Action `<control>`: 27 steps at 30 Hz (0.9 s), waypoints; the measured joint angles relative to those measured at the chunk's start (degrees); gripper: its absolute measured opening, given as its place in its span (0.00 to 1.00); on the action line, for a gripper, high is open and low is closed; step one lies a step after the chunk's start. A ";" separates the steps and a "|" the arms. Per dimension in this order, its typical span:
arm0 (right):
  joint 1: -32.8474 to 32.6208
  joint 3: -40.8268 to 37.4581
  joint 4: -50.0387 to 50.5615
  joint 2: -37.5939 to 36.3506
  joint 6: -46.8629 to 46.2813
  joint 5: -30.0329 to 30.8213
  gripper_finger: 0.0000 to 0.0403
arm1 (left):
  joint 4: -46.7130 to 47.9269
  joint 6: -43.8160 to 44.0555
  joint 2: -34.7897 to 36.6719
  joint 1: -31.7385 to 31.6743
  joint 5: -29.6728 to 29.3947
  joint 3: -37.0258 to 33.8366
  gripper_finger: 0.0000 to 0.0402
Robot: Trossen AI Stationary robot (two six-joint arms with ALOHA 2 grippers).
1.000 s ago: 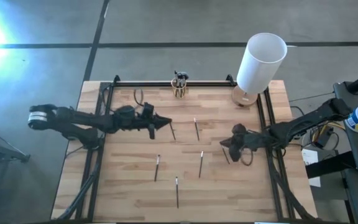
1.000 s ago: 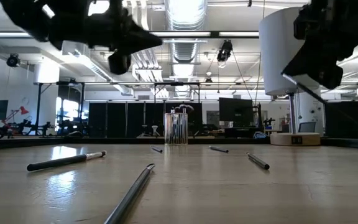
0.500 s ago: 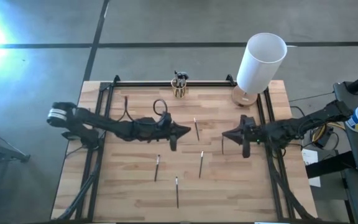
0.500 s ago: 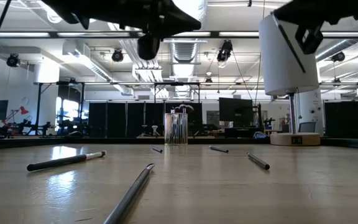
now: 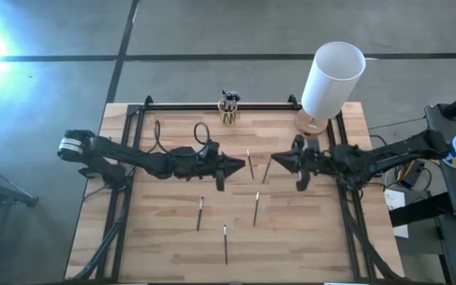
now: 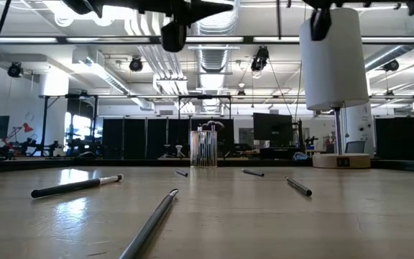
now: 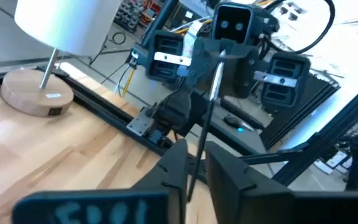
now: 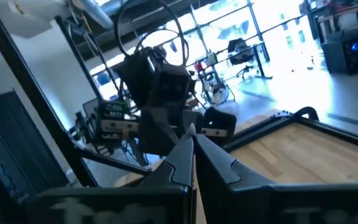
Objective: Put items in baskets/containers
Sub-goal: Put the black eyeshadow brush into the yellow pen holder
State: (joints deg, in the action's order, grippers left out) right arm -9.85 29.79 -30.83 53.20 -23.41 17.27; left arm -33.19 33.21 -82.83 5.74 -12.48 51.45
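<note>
Nearest the front edge of the desk (image 5: 157, 237), three loose brushes (image 5: 256, 207) lie flat, and a fourth lies farther in, between my two arms. None of them is my concern just now.

Mid-desk and held high, my left fingers (image 7: 173, 165) are slightly open and empty. Facing them, my right fingers (image 8: 179, 158) are pressed together on the right-hand brush (image 5: 265, 169), which hangs slanted from the tips, out between the two arms.

Beyond both, at the far rail, stands the glass cup (image 5: 229, 115) (a few handles already in it). It lies farther back from my left fingers and only slightly to the side. My right fingers are farther off, so I judge the left should take their brush first, tipping it upright over the rim. The white cylinder (image 5: 332, 75) stands at the far right corner, well clear.
</note>
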 joint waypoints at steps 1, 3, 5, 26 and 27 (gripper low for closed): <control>0.81 1.58 0.05 1.96 0.03 -1.25 0.02 | 0.51 -0.04 0.98 0.02 0.03 -0.10 0.14; 2.34 5.34 0.01 6.17 0.26 -3.75 0.02 | 2.66 -0.79 3.19 0.02 0.42 -0.11 0.19; 3.93 9.36 0.09 10.63 0.36 -6.50 0.02 | 5.52 -2.50 5.98 0.00 0.59 -0.14 0.23; 8.79 45.89 8.56 40.71 0.62 -19.35 0.02 | 25.94 -6.62 23.75 0.00 2.54 -0.27 0.31; 8.79 46.26 8.87 40.79 0.85 -19.46 0.02 | 26.16 -6.73 23.77 0.00 2.54 -0.27 0.30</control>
State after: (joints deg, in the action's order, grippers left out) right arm -1.06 76.06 -21.97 94.00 -22.56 -2.20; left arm -7.03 26.48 -59.07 5.74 -9.93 51.18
